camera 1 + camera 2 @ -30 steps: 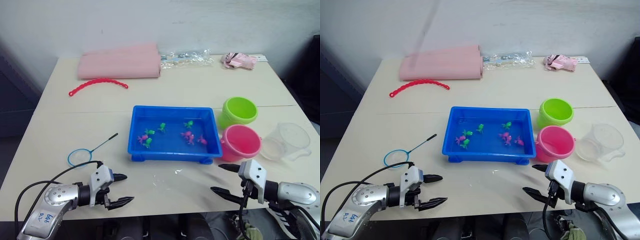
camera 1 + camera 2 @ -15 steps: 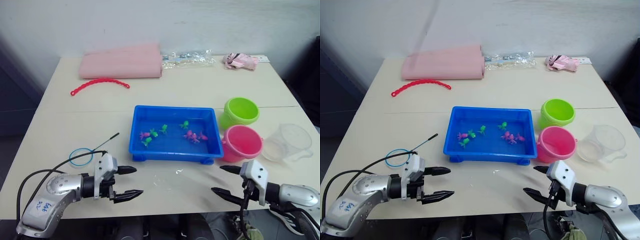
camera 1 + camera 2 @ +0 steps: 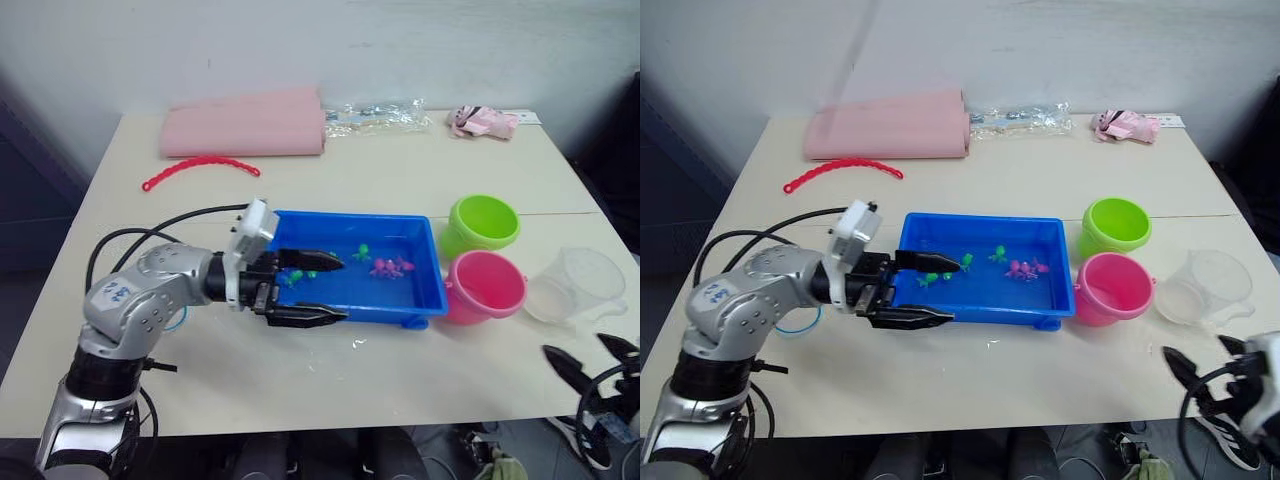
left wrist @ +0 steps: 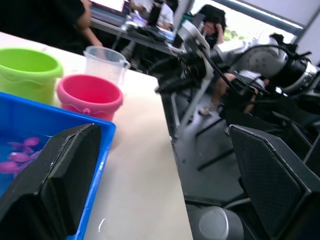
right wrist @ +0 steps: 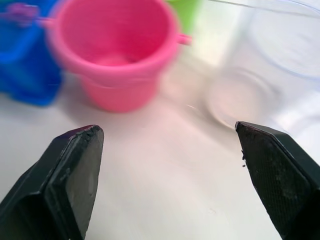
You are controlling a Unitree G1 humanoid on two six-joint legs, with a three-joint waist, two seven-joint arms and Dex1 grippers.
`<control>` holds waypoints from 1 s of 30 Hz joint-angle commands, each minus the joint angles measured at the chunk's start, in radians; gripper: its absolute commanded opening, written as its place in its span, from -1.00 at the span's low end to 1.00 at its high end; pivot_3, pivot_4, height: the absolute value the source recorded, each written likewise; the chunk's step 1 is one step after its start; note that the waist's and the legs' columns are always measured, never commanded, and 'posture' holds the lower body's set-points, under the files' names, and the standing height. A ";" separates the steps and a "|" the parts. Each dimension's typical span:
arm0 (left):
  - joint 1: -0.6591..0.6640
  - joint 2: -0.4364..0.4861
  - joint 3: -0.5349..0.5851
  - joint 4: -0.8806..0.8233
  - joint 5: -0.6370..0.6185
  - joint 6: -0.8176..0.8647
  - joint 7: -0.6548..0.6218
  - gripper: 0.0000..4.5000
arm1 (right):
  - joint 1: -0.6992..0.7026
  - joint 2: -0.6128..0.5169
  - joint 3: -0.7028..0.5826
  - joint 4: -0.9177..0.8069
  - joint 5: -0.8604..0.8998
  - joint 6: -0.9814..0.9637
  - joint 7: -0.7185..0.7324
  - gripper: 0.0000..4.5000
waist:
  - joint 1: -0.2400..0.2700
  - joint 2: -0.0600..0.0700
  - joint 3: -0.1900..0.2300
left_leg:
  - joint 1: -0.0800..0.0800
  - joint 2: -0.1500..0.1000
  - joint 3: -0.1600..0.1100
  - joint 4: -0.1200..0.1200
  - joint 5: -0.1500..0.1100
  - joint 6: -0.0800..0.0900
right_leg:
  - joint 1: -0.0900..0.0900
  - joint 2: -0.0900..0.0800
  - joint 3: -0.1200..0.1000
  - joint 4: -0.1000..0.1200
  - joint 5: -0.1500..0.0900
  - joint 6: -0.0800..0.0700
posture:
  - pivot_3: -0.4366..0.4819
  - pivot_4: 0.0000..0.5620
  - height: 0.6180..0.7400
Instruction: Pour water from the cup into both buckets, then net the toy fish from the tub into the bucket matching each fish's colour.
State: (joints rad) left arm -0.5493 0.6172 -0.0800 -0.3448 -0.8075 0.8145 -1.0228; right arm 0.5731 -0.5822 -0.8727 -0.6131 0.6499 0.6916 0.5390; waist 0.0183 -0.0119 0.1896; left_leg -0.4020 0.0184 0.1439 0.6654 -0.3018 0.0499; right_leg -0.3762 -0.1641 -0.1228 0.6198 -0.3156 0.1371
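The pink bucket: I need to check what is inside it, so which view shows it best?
The right wrist view: the pink bucket is nearest there, its inside open to view, though blurred. Both eye views show it whole but small, between the blue tub and the clear cup. The left wrist view shows it side-on.

The left arm bends at the elbow and reaches in from the tabletop's left edge toward its middle, cable looping over the forearm. Its left pincer (image 3: 318, 289) points rightward with fingers spread wide. The right pincer (image 3: 590, 358) hangs low past the near right corner, fingers parted too.
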 commanded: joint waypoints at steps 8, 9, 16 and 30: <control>-0.098 -0.042 -0.007 0.010 0.010 -0.028 -0.015 0.97 | -0.241 -0.040 0.021 0.281 -0.144 -0.015 -0.213 1.00 | 0.003 0.001 0.000 | -0.001 0.000 0.000 0.000 0.000 0.000 | -0.001 -0.001 0.001 -0.001 0.000 0.000 | -0.05 -0.47 0.96; -0.094 -0.043 -0.004 0.000 0.007 -0.023 -0.006 0.97 | -0.270 -0.049 0.034 0.325 -0.170 -0.032 -0.228 1.00 | 0.002 0.001 0.000 | -0.001 0.000 0.000 0.000 0.000 0.000 | -0.001 0.000 0.001 -0.001 0.000 0.000 | -0.05 -0.47 0.96; -0.057 -0.032 0.030 -0.059 -0.020 0.013 0.051 0.97 | -0.391 -0.064 0.082 0.488 -0.248 -0.106 -0.260 1.00 | 0.001 0.002 0.000 | -0.001 -0.001 0.001 0.000 0.002 0.002 | -0.001 0.000 0.002 0.001 0.001 0.001 | -0.05 -0.47 0.96; -0.027 -0.019 0.059 -0.121 -0.062 0.046 0.106 0.97 | -0.487 -0.066 0.107 0.592 -0.325 -0.181 -0.323 1.00 | 0.002 0.003 0.000 | -0.001 -0.001 0.001 0.001 0.003 0.002 | 0.000 -0.001 0.002 0.001 0.001 0.002 | -0.05 -0.47 0.96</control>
State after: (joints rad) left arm -0.5752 0.5931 -0.0465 -0.4265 -0.8434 0.8592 -0.9271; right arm 0.0955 -0.6307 -0.7435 -0.0274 0.3489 0.5448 0.2373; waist 0.0203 -0.0092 0.1892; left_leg -0.4027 0.0174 0.1452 0.6661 -0.2989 0.0518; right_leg -0.3766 -0.1647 -0.1206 0.6206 -0.3145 0.1392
